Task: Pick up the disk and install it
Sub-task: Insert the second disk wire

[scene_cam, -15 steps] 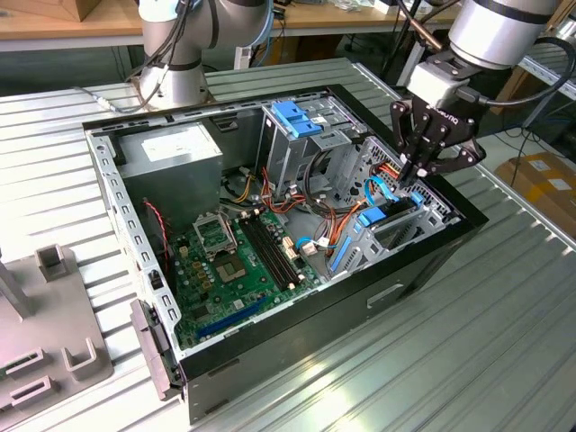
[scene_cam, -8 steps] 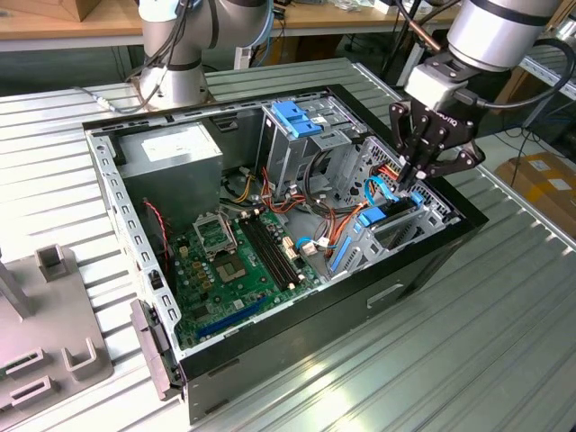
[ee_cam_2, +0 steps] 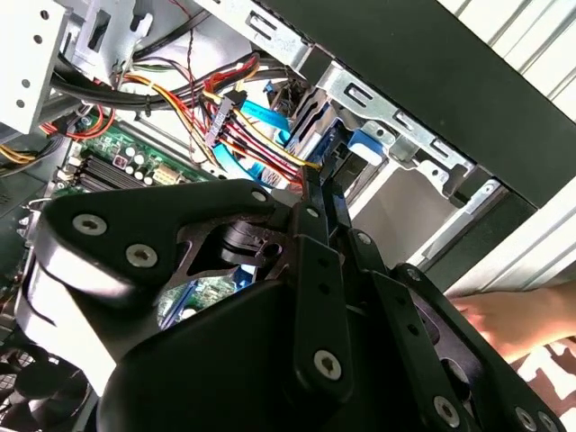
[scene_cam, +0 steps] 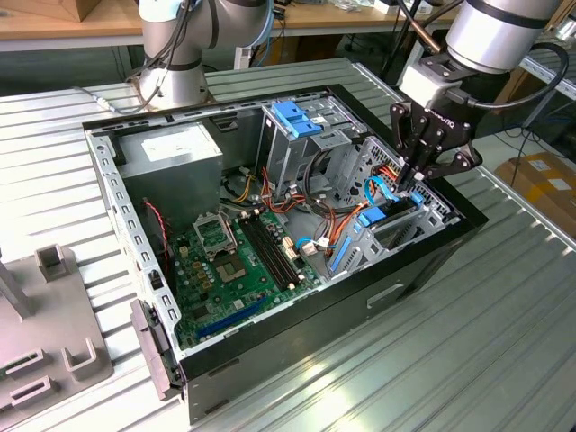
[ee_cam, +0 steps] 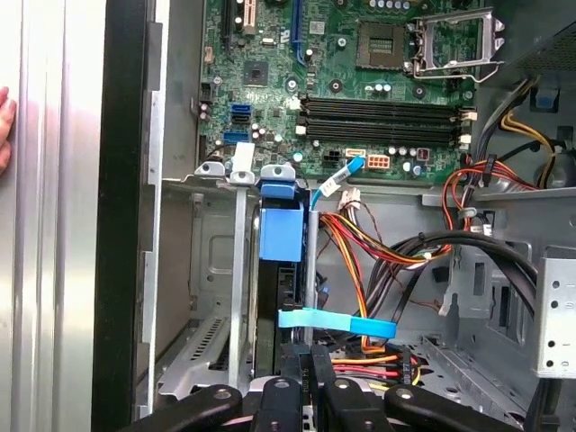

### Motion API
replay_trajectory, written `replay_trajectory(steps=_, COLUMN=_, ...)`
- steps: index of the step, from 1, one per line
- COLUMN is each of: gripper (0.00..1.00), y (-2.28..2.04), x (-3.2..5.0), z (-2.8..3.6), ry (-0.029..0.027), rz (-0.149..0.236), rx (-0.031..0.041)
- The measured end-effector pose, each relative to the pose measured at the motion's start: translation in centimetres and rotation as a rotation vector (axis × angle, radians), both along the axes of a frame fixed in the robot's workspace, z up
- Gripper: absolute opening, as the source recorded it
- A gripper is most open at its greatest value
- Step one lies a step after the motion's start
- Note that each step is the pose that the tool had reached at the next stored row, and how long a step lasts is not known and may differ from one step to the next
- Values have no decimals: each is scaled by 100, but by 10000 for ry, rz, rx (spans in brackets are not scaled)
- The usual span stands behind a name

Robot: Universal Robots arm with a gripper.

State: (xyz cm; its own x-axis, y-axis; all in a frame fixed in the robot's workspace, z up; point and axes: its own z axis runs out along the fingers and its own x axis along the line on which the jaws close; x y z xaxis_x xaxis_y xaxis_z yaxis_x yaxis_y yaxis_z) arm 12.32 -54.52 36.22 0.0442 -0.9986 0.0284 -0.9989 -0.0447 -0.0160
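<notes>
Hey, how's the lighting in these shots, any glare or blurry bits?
Exterior view: even light, with a bright glare patch on the ribbed metal table in front of the computer case. Second wrist view: the claw sits close and dark, and a hand looks soft. First wrist view: motherboard evenly lit and crisp.

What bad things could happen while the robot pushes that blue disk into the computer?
1. The disk stands edge-on in its metal bay; if tilted, it might jam against the bay wall.
2. Orange and red cables and a flat blue cable run right beside the gripper; they could snag or get pinched.
3. A person's hand rests near the case by the arm; it might get bumped.
</notes>
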Motion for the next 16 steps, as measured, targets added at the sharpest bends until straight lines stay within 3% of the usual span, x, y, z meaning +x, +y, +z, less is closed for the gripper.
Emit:
replay_trajectory(steps=2, gripper=16, y=-5, x=0, z=-2, ry=0, rz=0, rx=2)
replay_trajectory(steps=7, gripper=16, y=-68, x=-26, z=-28, ry=0, rz=-19, rx=3)
replay_trajectory(steps=16, gripper=16, y=-79, x=-29, z=-61, ry=0, rz=-69, rx=-1)
